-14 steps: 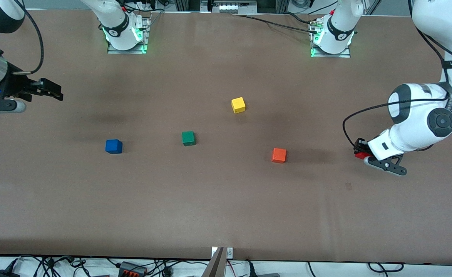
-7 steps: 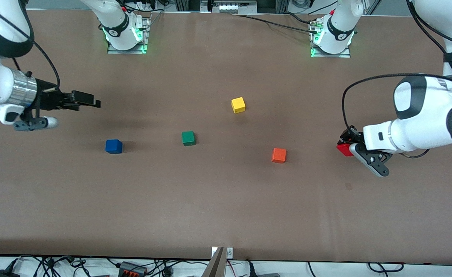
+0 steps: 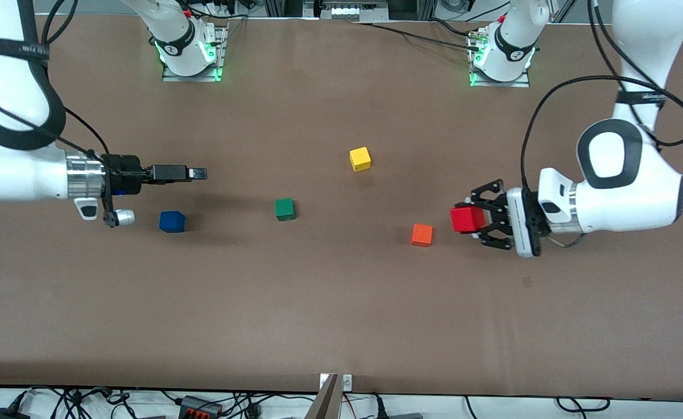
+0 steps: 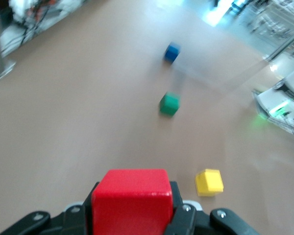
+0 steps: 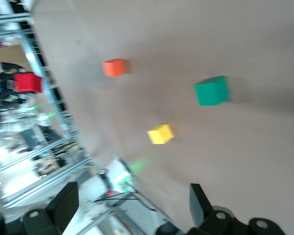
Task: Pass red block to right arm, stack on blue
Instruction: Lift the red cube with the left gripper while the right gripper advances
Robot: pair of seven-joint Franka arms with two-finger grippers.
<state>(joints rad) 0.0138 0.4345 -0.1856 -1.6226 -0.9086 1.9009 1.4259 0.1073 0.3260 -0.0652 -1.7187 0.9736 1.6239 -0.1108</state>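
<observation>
The red block (image 3: 467, 219) is up in the air, and my left gripper (image 3: 469, 220) is shut on it, pointing sideways toward the right arm's end. It hangs over the table beside the orange cube (image 3: 421, 235). In the left wrist view the red block (image 4: 132, 200) fills the space between the jaws. The blue cube (image 3: 171, 222) sits on the table at the right arm's end. My right gripper (image 3: 193, 173) hovers level over the table close to the blue cube. Its fingers (image 5: 200, 203) stand open with nothing between them, and the red block (image 5: 28, 82) shows far off.
A green cube (image 3: 284, 209) lies between the blue and orange cubes. A yellow cube (image 3: 360, 159) sits farther from the front camera, near the table's middle. Both arm bases (image 3: 185, 52) stand along the table's back edge.
The left gripper has swung toward the table's middle with the red block and turned level. The right gripper has moved in from the table's end to near the blue cube.
</observation>
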